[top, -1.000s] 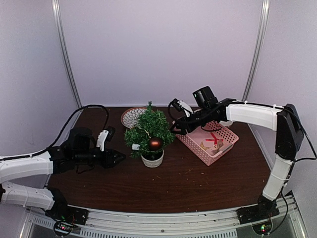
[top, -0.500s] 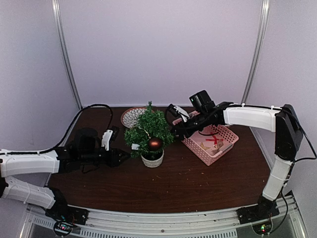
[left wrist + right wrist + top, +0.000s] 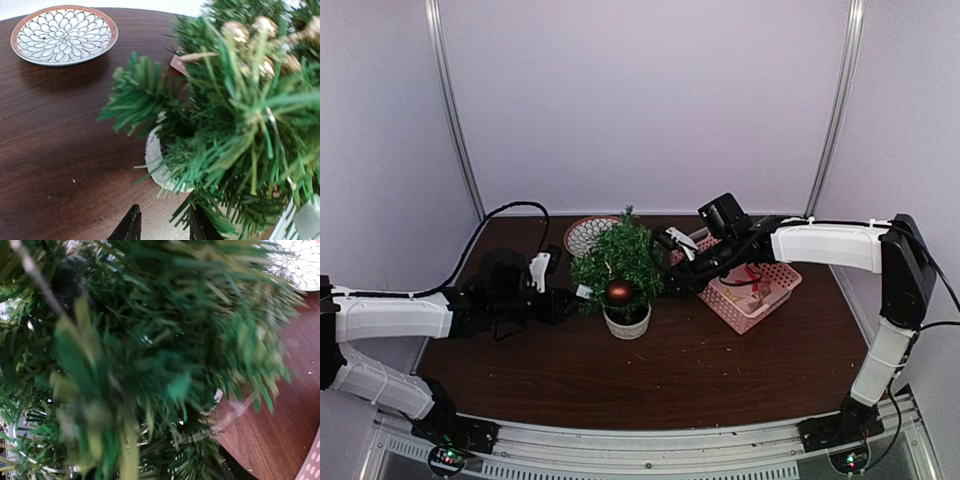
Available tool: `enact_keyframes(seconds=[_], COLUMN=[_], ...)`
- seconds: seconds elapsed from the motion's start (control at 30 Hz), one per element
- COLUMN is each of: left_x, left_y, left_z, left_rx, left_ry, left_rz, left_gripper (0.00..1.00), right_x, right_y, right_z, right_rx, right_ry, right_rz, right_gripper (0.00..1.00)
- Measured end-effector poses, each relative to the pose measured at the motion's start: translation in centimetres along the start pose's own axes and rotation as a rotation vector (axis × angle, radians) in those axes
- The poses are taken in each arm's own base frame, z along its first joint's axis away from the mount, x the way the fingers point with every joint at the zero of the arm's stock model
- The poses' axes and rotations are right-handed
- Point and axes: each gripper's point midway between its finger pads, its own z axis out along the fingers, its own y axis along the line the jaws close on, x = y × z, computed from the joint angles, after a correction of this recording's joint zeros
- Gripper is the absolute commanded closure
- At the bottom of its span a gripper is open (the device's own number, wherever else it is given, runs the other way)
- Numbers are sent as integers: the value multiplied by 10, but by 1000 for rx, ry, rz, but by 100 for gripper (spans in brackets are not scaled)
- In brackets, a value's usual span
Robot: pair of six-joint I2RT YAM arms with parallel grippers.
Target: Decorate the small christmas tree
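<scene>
Looking down on the small christmas tree (image 3: pixel 620 262), standing upright in its whitish pot (image 3: pixel 627 322) just left of the frame's centre on the dark wooden table (image 3: pixel 700 370). Spotting a reddish-brown bauble (image 3: pixel 619 292) hanging low on the front of the branches. Finding the left gripper (image 3: pixel 568 303) hovering at the tree's left edge, level with the lower branches. Catching, in the left wrist view, its two dark fingertips (image 3: pixel 131 227) standing apart at the bottom edge, bare wood showing between them, gripping nothing, green needles crowding the right-hand one. Picking out the right gripper (image 3: pixel 670 278) sitting half buried in the foliage on the tree's right side (right wrist view filling up with blurred green needles, only one dark fingertip showing), so no telling apart from together over there. Noting a patterned plate (image 3: pixel 585 235) lying behind the tree toward the upper left, and a pink basket (image 3: pixel 760 290) sitting right of centre, near the tree, under the right arm.
</scene>
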Motion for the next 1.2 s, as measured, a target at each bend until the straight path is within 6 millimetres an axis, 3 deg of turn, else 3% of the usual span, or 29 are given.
enact_keyframes(seconds=[0.23,0.43,0.83,1.2], left_x=[-12,-22,-33,-54], left_y=[10,8,11,4], left_z=[6,14,36,52], left_rx=[-27,-15,11,60], left_ry=[-15,-18,-4,-16], left_rz=[-16,-4,1,22], left_gripper=[66,66,66,66], right_x=[6,14,18,28], right_y=[22,32,66,71], right_z=[10,16,13,13], right_rx=[-43,-61,-78,-59], right_ry=[24,46,47,54], right_rz=[-33,-44,-101,-92], right_gripper=[44,44,41,32])
